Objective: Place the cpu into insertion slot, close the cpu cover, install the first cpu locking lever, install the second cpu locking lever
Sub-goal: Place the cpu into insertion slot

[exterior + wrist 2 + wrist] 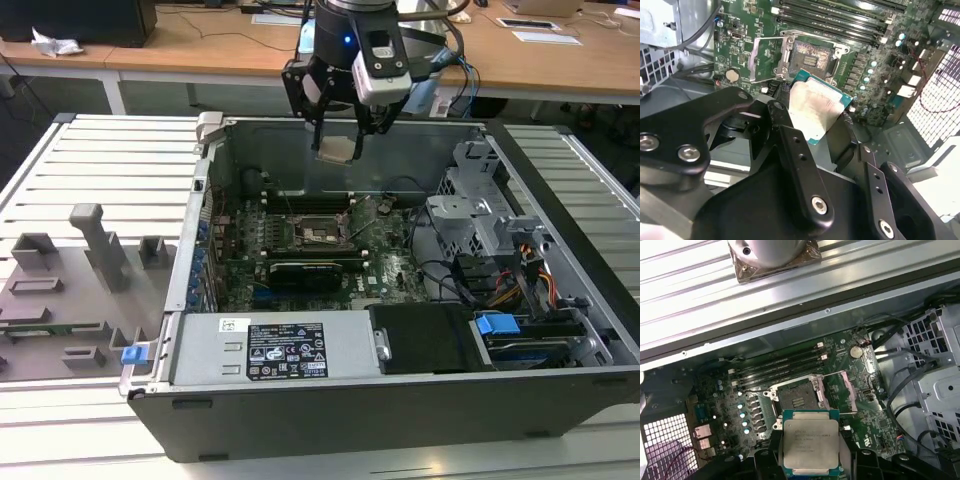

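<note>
Silver-grey flat square cpu (335, 149) pinched in black pincer (340, 136), held above dark-pinned, silvery-framed insertion slot (322, 233); placing step in hand, calling for square alignment.

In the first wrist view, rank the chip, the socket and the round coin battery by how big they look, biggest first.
1. chip, though it sits nearer the camera, so its lead over the socket is unsure.
2. socket.
3. coin battery, clearly smallest.
</note>
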Controlling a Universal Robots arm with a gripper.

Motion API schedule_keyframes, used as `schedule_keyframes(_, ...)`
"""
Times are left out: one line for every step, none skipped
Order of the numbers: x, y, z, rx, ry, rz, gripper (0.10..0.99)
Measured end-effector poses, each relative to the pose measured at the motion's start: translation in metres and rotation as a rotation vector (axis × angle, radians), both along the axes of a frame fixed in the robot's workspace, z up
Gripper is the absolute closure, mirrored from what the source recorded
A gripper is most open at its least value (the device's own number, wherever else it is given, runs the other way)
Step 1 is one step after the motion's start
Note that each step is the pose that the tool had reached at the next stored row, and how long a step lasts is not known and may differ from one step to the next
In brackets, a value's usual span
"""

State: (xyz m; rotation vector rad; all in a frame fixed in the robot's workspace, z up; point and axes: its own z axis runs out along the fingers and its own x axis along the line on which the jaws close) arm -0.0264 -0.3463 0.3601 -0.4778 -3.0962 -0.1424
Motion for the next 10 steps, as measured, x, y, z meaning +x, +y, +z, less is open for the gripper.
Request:
schedule_keyframes(0.0, 0.0, 0.0, 0.0, 0.0, -0.008, 0.553)
schedule_keyframes(0.0, 0.0, 0.0, 0.0, 0.0001, -0.017, 0.553)
schedule_keyframes(0.0, 0.0, 0.0, 0.0, 0.0, -0.025, 0.553)
schedule_keyframes(0.0, 0.0, 0.0, 0.0, 0.0, -0.036, 0.553)
schedule_keyframes(0.0, 0.0, 0.0, 0.0, 0.0, -0.044, 0.553)
schedule_keyframes(0.0, 0.0, 0.0, 0.0, 0.0, -0.068, 0.553)
schedule_keyframes(0.0, 0.0, 0.0, 0.0, 0.0001, -0.08, 0.553)
schedule_keyframes(0.0, 0.0, 0.0, 0.0, 0.0, -0.088, 0.553)
schedule_keyframes(0.0, 0.0, 0.0, 0.0, 0.0, -0.1, 0.553)
schedule_keyframes(0.0, 0.0, 0.0, 0.0, 0.0, -0.109, 0.553)
